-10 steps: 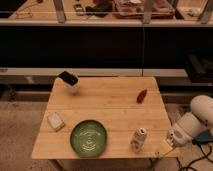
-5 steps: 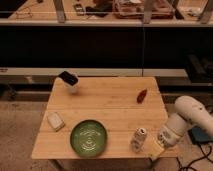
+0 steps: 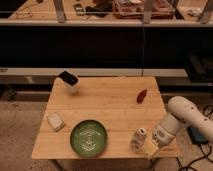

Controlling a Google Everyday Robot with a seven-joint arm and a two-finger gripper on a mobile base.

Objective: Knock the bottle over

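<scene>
Bottle (image 3: 139,140) upright at desk (image 3: 107,97) near-right edge, right of plate (image 3: 88,138); gripper (image 3: 151,148) just beside its right, apparently set to shove it left; can't tell jaw state.

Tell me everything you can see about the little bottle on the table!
The bottle is small, whitish-beige and looks like plastic, with a rounded top and faint dark marks on its side. It stands upright, not knocked over yet, near the front right edge of the wooden table. The green plate sits to its left, apart from it. The gripper is right beside it on the other side, so close that I cannot tell whether they touch.
</scene>
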